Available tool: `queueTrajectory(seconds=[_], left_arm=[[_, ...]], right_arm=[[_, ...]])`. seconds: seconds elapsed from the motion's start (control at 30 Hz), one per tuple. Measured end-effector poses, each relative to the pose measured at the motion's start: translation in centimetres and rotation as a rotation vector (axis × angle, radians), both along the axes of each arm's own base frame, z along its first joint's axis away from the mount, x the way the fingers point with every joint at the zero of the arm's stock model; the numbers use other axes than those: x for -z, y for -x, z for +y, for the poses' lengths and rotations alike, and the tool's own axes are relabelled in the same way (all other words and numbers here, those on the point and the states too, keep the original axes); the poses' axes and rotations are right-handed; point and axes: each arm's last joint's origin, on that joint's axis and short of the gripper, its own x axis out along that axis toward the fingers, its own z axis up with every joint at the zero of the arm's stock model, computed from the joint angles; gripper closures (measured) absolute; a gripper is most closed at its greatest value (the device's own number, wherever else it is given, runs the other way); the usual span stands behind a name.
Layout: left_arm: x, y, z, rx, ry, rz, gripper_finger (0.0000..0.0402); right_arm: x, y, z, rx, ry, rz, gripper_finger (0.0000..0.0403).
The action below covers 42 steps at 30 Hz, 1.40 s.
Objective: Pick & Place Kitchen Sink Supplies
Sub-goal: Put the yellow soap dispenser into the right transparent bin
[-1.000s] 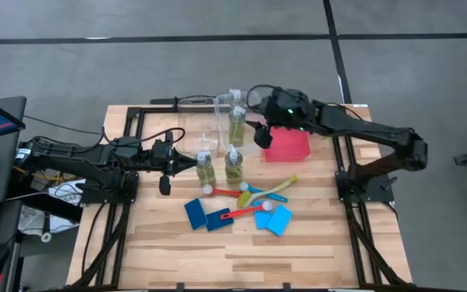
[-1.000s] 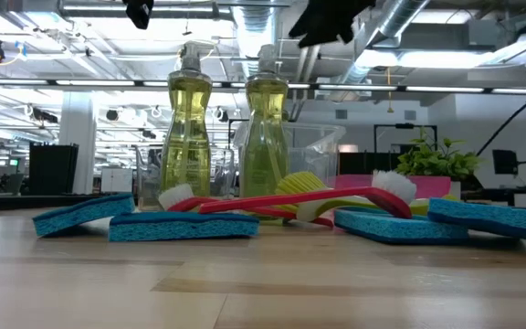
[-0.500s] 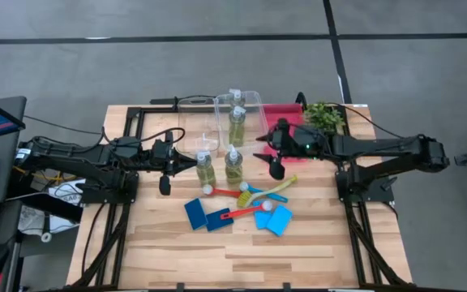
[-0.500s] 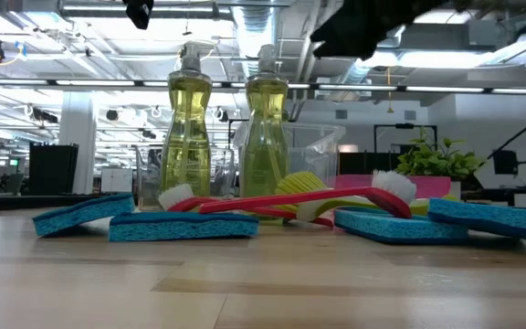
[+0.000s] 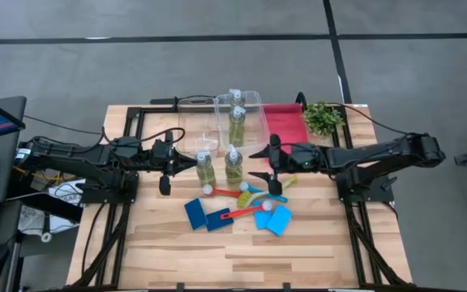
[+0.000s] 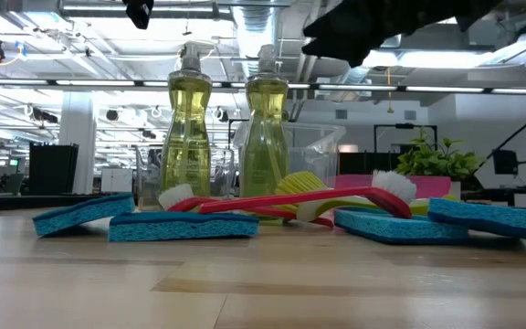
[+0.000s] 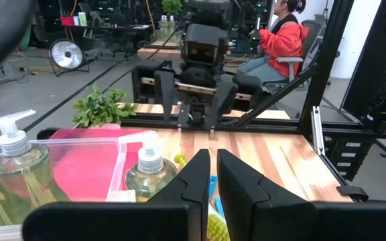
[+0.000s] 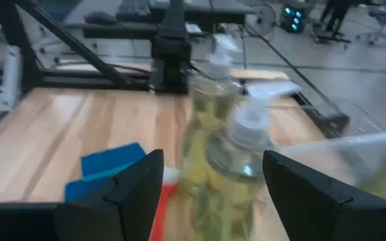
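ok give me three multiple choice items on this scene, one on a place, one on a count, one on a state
1. Where is the plant?
A. far right corner of the table, beside the red tray
B. among the sponges
C. inside a clear bin

2. How many bottles stand in the open, outside the bins?
A. none
B. two
C. four

3. How is the right gripper?
A. shut on a brush
B. shut on a sponge
C. open, holding nothing

Answers
1. A: the high view shows it next to the tray.
2. B: two bottles stand in front of the bin; two more sit inside it.
3. C: its fingers are spread wide beside the bottles, with nothing between them.
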Motion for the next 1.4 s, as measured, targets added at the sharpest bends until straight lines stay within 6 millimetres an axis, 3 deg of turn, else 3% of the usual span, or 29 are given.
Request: queueTrajectory(seconds=[0.3,0.7,1.13,1.4], left_arm=[[0.0,0.0,0.0,0.0,0.0,-0.003,0.0372],[0.0,0.0,0.0,0.0,0.0,-0.003,0.0372],[0.2,-0.2,0.0,-0.003,0.026,0.015,0.0372],[1.1,0.4,0.0,0.0,-0.01,0.119,0.0372]], right_arm=[[0.3,-1.3,-0.2,0.016,0.0,-0.06,0.0154],[1.9,-3.4,-2.1,0.099,0.002,-0.086,0.0154],[1.2,-3.9,-2.4,0.111,0.004,-0.127,0.0154],[1.2,-3.9,-2.4,0.109,-0.002,-0.128,0.0154]])
